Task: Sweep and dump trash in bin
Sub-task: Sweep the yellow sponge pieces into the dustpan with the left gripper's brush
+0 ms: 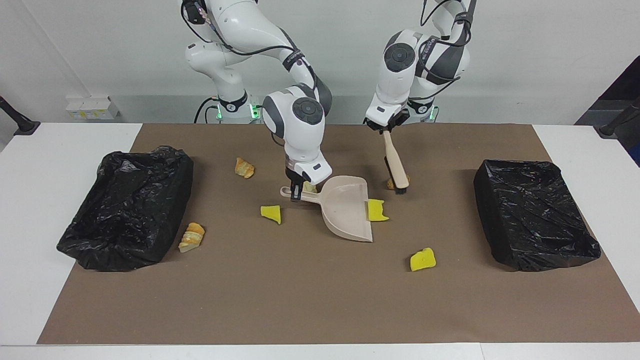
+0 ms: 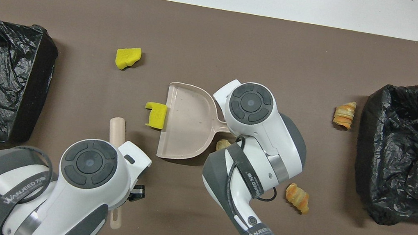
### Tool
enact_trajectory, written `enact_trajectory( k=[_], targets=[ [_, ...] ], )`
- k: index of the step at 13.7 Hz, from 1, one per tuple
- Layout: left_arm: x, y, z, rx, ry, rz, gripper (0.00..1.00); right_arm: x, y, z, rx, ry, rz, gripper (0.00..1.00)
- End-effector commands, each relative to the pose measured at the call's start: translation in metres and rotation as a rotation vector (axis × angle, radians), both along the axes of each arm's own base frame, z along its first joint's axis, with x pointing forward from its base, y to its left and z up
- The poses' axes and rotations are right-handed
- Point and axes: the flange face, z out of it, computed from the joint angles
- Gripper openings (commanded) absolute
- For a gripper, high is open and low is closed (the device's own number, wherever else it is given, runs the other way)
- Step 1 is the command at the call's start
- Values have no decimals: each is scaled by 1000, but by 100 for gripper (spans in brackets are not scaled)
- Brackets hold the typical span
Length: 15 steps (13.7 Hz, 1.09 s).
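Two black bins (image 1: 131, 205) flank the dustpan (image 1: 347, 207) on brown matting (image 1: 300, 300); we note the right gripper (image 1: 296, 192) pinching its handle, the left gripper (image 1: 384, 127) clamping the brush (image 1: 396, 167).

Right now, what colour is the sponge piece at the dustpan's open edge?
Yellow: the notched sponge chunk touches the beige plastic dustpan's open edge. Overhead view shows it best.

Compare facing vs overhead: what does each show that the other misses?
Facing only: the left gripper shut on the brush, whose bristle end is beside a tan piece; the right gripper shut on the dustpan handle.
Overhead only: the inside of both bins, and the brush handle's end poking out under the left arm.
Both: a yellow sponge chunk at the dustpan's open edge.
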Motion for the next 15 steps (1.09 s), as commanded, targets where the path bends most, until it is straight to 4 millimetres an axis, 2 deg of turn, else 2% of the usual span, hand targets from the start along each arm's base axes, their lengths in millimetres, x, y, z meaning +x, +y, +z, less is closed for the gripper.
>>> enact_trajectory(
  k=[1, 4, 6, 8, 10, 12, 14, 15],
  targets=[
    [-21, 14, 1, 59, -23, 233, 0, 3, -3, 2, -6, -16, 29, 0],
    [-30, 12, -33, 135, -10, 363, 0, 2, -3, 3, -5, -17, 28, 0],
    [-25, 7, -42, 102, -8, 388, 0, 2, -3, 3, -5, -17, 28, 0],
    [-12, -5, -62, 44, -3, 430, 0, 2, -3, 2, -6, -16, 28, 0],
    [10, -15, -66, -32, -63, 429, 0, 2, -3, 2, -6, -16, 28, 0],
    [31, -26, -64, -107, -106, 394, 0, 2, -3, 1, -6, -14, 27, 0],
    [44, -39, -85, -137, -130, 327, 0, 2, -3, 2, -4, -16, 27, 0],
    [45, -43, -84, -165, -150, 270, 0, 2, -3, 2, -4, -16, 27, 0]
  ],
)
